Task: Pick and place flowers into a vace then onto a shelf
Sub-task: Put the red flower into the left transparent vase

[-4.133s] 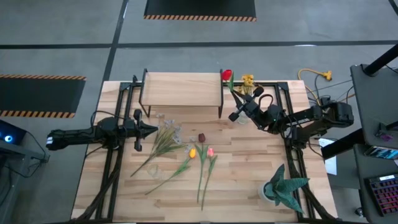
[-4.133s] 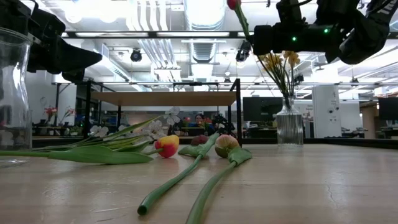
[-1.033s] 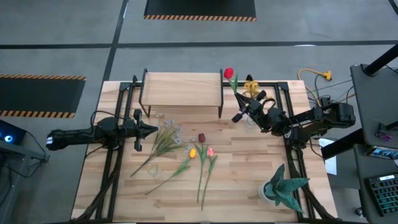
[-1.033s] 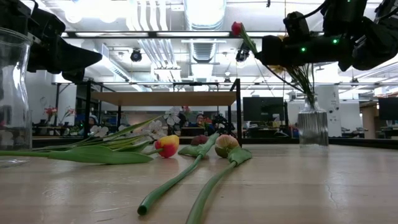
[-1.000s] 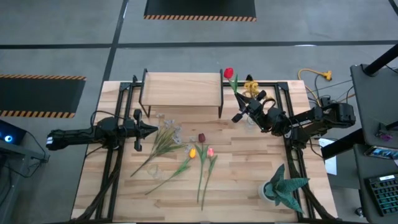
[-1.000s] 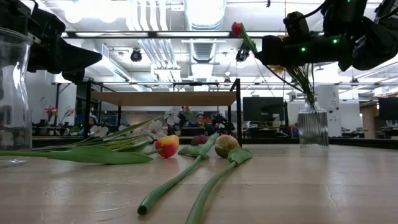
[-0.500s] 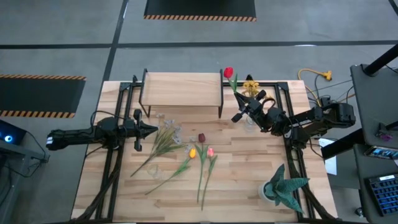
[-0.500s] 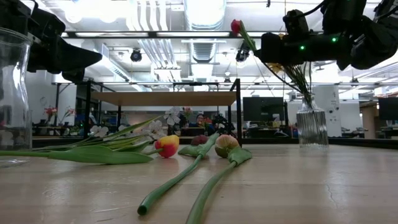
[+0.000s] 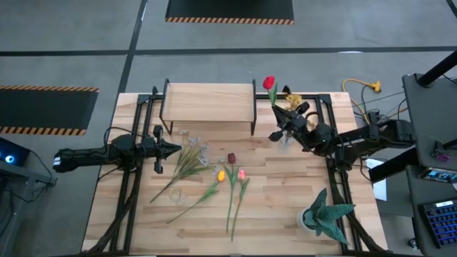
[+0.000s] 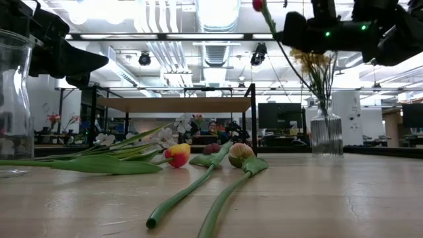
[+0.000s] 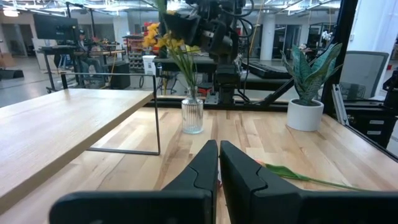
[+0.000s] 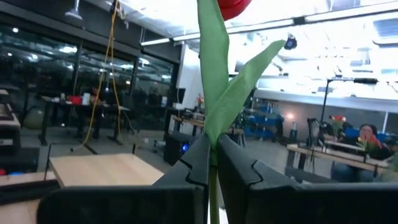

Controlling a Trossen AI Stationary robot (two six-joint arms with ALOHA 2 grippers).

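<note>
Left side first: left gripper (image 9: 176, 148) hangs above the table near the left edge of the loose flowers, fingers together and holding nothing. It only waits.

Middle: the shelf (image 9: 208, 98) stands at the back of the table (image 9: 285, 214), top board bare. In front of it, the loose flowers (image 9: 214, 178) lie flat on the wood: pale spray, then yellow, maroon and pink tulips with stems pointing to the front edge.

Right side: right gripper (image 9: 280, 133) is clamped on the stem of the red tulip (image 9: 269, 83), bloom up and tilted toward the shelf. It is directly over the glass vase (image 10: 322, 135), which stands on the table just right of the shelf w/ the yellow bunch (image 10: 313, 63) already in it. The potted plant (image 9: 323, 216) is well apart, near the front right corner.

Risks, as I judge:
- Cannot tell if the stem end is inside the vase mouth; if not, a release drops the tulip beside it.
- Stem is long and held at an angle, so pushing down could catch the rim and tip the vase, which looks narrow.
- The yellow bunch fills part of the opening; the new stem may push it out or jam.
- The shelf leg is near, so a swing toward it could hit.
</note>
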